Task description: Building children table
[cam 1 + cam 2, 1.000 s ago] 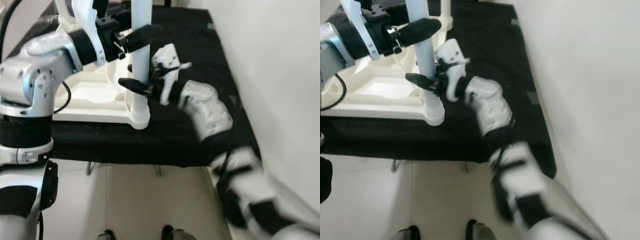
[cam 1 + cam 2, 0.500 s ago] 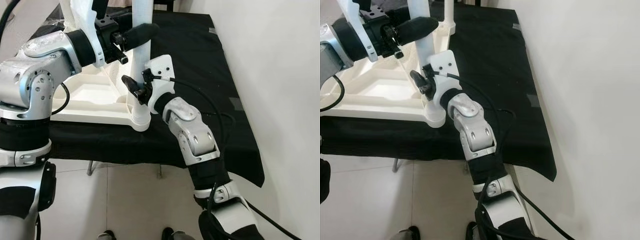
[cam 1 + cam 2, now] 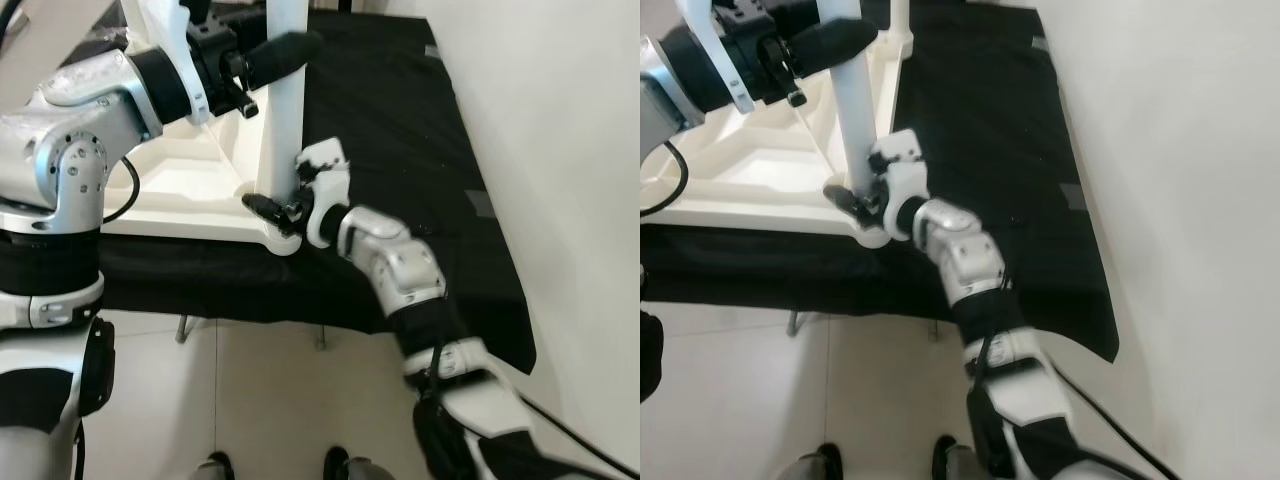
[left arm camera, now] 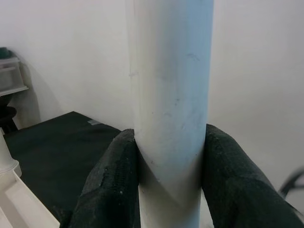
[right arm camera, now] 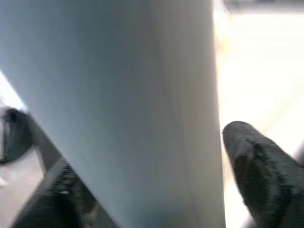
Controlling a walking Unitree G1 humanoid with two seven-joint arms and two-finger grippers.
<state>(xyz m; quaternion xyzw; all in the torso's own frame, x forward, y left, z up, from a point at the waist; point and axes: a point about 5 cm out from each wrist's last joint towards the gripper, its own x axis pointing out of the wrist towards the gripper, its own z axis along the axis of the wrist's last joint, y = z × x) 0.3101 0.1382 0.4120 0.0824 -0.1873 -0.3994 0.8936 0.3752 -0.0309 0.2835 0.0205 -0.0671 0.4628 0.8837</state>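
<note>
Left gripper [image 3: 262, 62] clamps the white table leg [image 3: 282, 110] high up, steadying it upright in the corner socket of the upturned tabletop [image 3: 190, 195] on the black-draped bench [image 3: 400, 130]. Right gripper [image 3: 272, 208] straddles the leg's base; whether it grips, I cannot tell.

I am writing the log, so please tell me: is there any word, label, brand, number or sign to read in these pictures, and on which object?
None: no readable text on the white table leg, white tabletop, black cloth, left gripper or right gripper.
</note>
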